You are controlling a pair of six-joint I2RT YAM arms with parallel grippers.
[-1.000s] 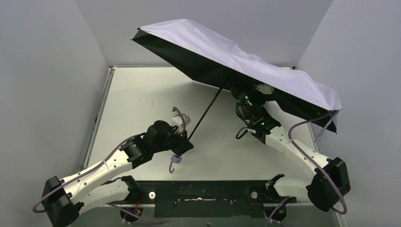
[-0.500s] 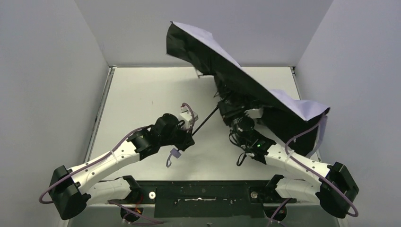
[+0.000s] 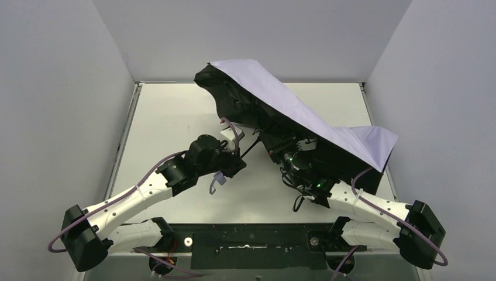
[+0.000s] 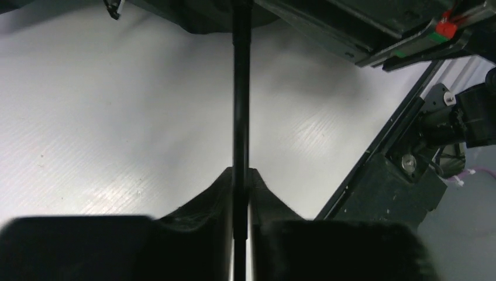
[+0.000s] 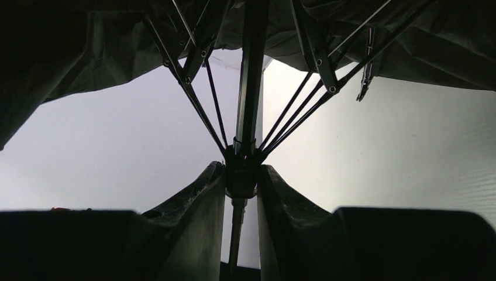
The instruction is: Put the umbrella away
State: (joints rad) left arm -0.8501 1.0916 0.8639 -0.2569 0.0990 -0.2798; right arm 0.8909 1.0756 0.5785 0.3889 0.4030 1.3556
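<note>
Umbrella [image 3: 304, 111] is further collapsed; shaft [image 4: 240, 88] is pinched by left gripper [image 4: 240, 172], runner [image 5: 241, 181] by right gripper [image 5: 241, 167]; ribs [image 5: 205, 117] could be bent if runner is skewed.

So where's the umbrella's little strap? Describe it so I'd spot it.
Start at the big half-folded umbrella and follow its black shaft down to the left tool. The strap hangs just below it: a short lavender band, dangling free, unlike the arm's long purple cables.
</note>
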